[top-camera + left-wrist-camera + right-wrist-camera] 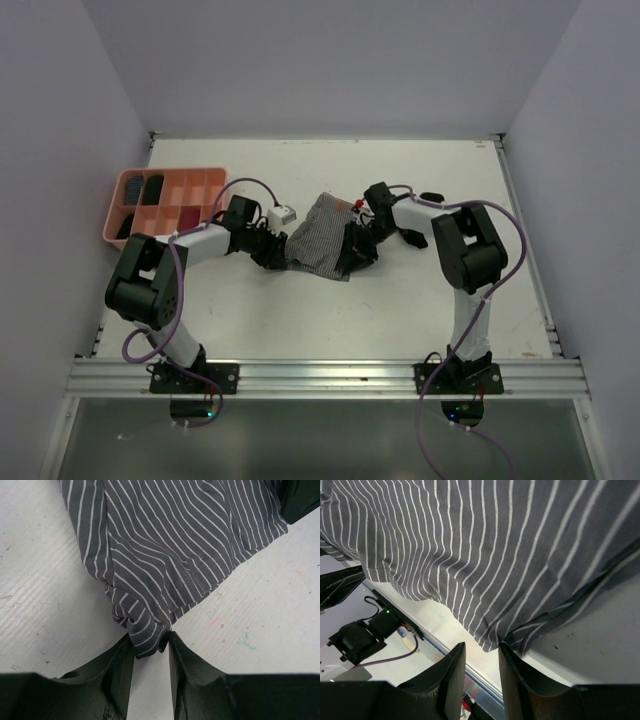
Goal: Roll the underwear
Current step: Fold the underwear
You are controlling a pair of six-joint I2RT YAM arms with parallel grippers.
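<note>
The grey-and-white striped underwear [318,240] is stretched between my two grippers in the middle of the table. My left gripper [274,252] is at its left edge. In the left wrist view it is shut on a bunched corner of the cloth [149,639], which fills the gap between the fingers. My right gripper [353,248] is at the cloth's right edge. In the right wrist view its jaws stand a little apart, and the cloth's hem [512,637] touches only one fingertip [506,652]. The cloth hangs raised above the table there. Plain black underwear shows loose on the table, partly under my right arm.
The salmon-pink compartment tray [205,180] stands at the far left, with dark items [152,187] in some compartments. The table's near rail [330,375] and both arm bases are at the front. White walls close in the back and sides.
</note>
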